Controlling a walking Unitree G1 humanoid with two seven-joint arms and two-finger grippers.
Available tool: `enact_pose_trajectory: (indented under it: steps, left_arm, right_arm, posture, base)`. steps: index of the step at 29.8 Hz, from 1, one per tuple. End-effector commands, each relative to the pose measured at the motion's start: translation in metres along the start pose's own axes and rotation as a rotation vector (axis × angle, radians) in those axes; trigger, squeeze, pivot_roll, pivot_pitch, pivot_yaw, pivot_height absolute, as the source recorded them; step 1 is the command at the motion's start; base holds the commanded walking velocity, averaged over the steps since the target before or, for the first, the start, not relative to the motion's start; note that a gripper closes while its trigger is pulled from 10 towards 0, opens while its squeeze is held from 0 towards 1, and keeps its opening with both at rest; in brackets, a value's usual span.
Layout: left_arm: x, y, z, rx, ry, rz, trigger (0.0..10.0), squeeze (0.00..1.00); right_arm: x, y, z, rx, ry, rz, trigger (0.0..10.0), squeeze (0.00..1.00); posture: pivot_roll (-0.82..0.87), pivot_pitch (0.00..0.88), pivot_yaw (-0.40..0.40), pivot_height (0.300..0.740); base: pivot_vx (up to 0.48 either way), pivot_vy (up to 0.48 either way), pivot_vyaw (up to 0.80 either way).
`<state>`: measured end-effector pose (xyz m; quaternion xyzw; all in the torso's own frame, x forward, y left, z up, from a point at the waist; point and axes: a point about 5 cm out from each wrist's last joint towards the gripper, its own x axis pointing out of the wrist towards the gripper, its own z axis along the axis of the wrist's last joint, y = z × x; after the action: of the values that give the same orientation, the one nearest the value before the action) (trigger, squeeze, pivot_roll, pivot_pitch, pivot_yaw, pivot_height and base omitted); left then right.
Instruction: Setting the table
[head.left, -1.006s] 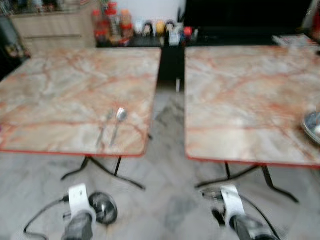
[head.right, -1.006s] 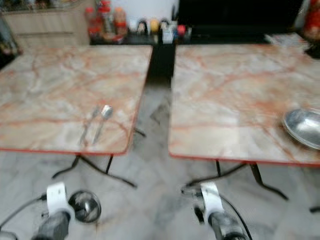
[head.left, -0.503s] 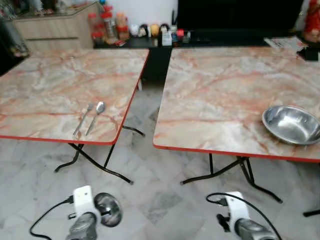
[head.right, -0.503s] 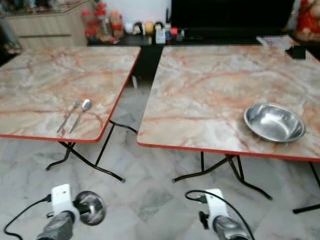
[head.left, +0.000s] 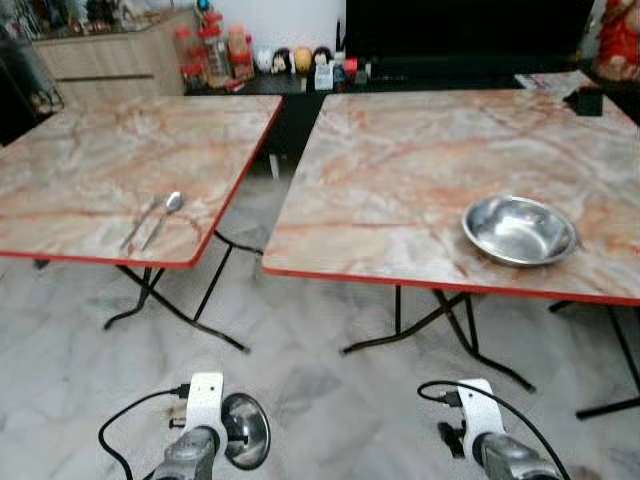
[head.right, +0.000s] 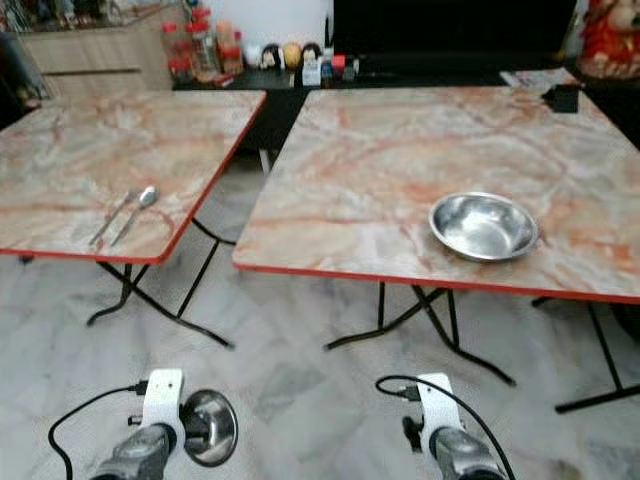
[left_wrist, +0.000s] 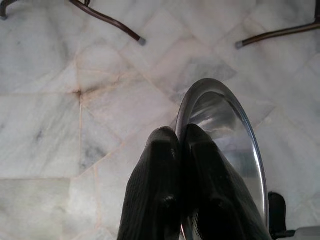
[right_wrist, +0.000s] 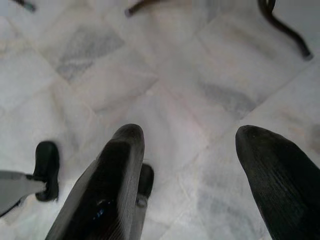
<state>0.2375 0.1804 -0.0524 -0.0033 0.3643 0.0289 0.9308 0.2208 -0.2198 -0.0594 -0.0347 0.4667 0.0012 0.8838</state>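
My left gripper (left_wrist: 179, 135) hangs well above the floor, shut on the rim of a small steel bowl (left_wrist: 225, 145), which stands on edge beside my left wrist (head.left: 245, 443). Also well above the floor, my right gripper (right_wrist: 190, 135) is open and holds nothing. A larger steel bowl (head.left: 519, 229) sits near the front edge of the right table (head.left: 400, 160). Side by side near the front right corner of the left table (head.left: 70, 170) lie a fork (head.left: 140, 222) and a spoon (head.left: 165, 215).
Both tables have marble-patterned tops, red edges and black folding legs (head.left: 440, 330), with a floor gap (head.left: 240, 240) between them. A low dark shelf with bottles and figurines (head.left: 215, 50) runs behind. A small black object (head.left: 585, 100) lies at the right table's far corner.
The whole view has swung to the right: the tables slid left in the picture and the bowl on the right table came fully into view. My left gripper still holds its small bowl.
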Motion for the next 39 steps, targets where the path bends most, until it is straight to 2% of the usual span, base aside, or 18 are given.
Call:
enact_pose_trajectory:
  steps: [1, 3, 9, 12, 18, 20, 24, 29, 32, 39]
  left_arm:
    - [0.000, 0.006, 0.003, 0.020, -0.009, 0.011, 10.0, 0.00]
    - [0.000, 0.006, 0.003, 0.018, -0.007, 0.012, 10.0, 0.00]
    - [-0.001, 0.010, -0.001, -0.007, 0.005, 0.030, 10.0, 0.00]
    - [-0.003, 0.017, -0.006, -0.009, 0.018, 0.041, 10.0, 0.00]
    - [-0.005, 0.029, -0.011, -0.016, 0.028, 0.057, 10.0, 0.00]
    - [-0.007, 0.035, -0.014, -0.016, 0.035, 0.063, 10.0, 0.00]
    - [-0.008, 0.040, -0.016, -0.009, 0.043, 0.066, 10.0, 0.00]
    - [-0.008, 0.036, -0.016, 0.004, 0.023, 0.063, 10.0, 0.00]
    - [-0.007, 0.027, -0.015, 0.015, 0.004, 0.060, 10.0, 0.00]
    - [-0.007, 0.027, -0.018, 0.005, 0.026, 0.063, 10.0, 0.00]
  right_arm:
    - [0.001, 0.008, 0.010, 0.027, -0.058, 0.009, 10.0, 0.00]
    - [0.001, 0.008, 0.010, 0.031, -0.062, 0.008, 10.0, 0.00]
    - [0.001, 0.006, 0.013, -0.053, -0.067, 0.001, 10.0, 0.00]
    - [0.001, 0.006, 0.015, -0.101, -0.073, 0.004, 10.0, 0.00]
    - [0.001, 0.004, 0.018, -0.109, -0.098, -0.014, 10.0, 0.00]
    - [0.001, 0.005, 0.018, -0.080, -0.108, -0.005, 10.0, 0.00]
    - [0.001, 0.004, 0.019, -0.115, -0.113, -0.022, 10.0, 0.00]
    - [0.000, 0.005, 0.020, -0.117, -0.125, -0.012, 10.0, 0.00]
    - [0.000, 0.005, 0.021, -0.093, -0.137, -0.013, 10.0, 0.00]
    - [0.000, 0.006, 0.020, -0.116, -0.138, -0.016, 10.0, 0.00]
  posture:
    - [-0.04, 0.000, 0.043, 0.740]
    - [-0.05, 0.000, 0.044, 0.740]
    - [-0.06, 0.000, 0.045, 0.740]
    - [-0.06, 0.000, 0.041, 0.740]
    - [-0.06, 0.000, 0.038, 0.740]
    - [-0.06, 0.000, 0.038, 0.740]
    - [-0.08, 0.000, 0.046, 0.740]
    - [-0.08, 0.000, 0.043, 0.740]
    - [-0.07, 0.000, 0.041, 0.740]
    - [-0.08, 0.000, 0.047, 0.740]
  base:
    - [0.000, 0.000, 0.00]
    - [0.000, 0.000, 0.00]
    - [0.000, 0.000, 0.00]
    - [0.000, 0.000, 0.00]
    - [0.000, 0.000, 0.00]
    - [0.000, 0.000, 0.00]
    - [0.000, 0.000, 0.00]
    - [0.000, 0.000, 0.00]
    - [0.000, 0.000, 0.00]
    - [0.000, 0.000, 0.00]
